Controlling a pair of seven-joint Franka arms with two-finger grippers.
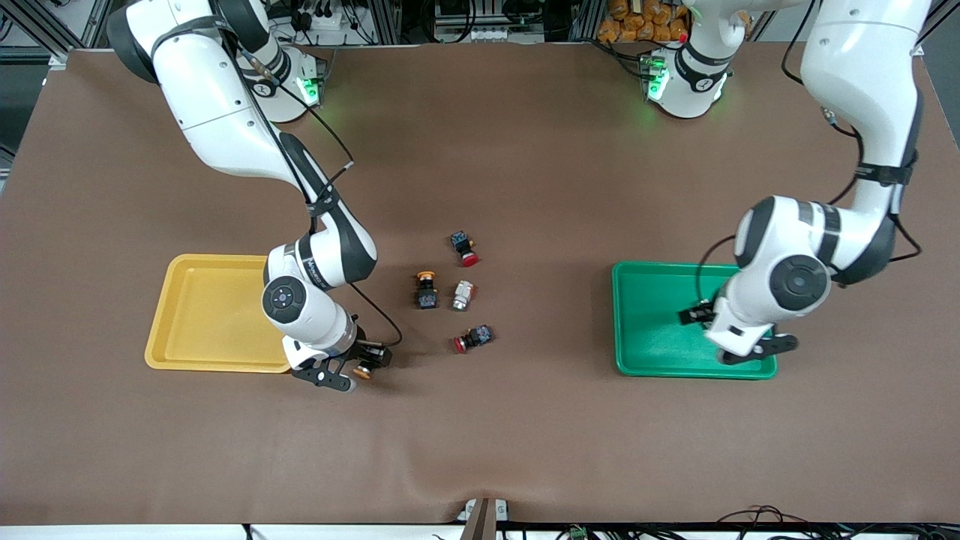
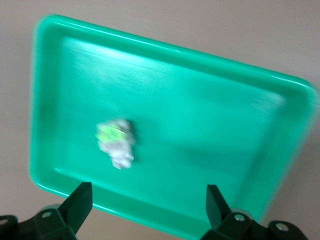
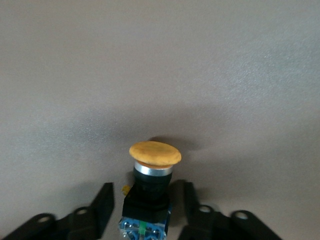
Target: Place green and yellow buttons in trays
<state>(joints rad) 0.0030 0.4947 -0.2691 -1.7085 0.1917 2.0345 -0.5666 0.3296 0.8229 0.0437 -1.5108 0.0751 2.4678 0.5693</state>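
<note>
My right gripper (image 1: 354, 369) is low over the table beside the yellow tray (image 1: 202, 315), at its corner nearest the front camera. In the right wrist view its fingers (image 3: 104, 202) stand on either side of a yellow-capped button (image 3: 152, 172), with a small gap on each side. A second yellow-capped button (image 1: 426, 289) and a whitish-grey button (image 1: 463, 295) lie mid-table. My left gripper (image 1: 731, 337) is open over the green tray (image 1: 652, 322). A whitish-grey button with a light green part (image 2: 116, 142) lies in this tray (image 2: 210, 110), apart from the open left gripper (image 2: 147, 202).
Two black switches with red caps (image 1: 465, 248) (image 1: 472, 339) lie on the table close to the loose buttons. Brown mat covers the table between the two trays.
</note>
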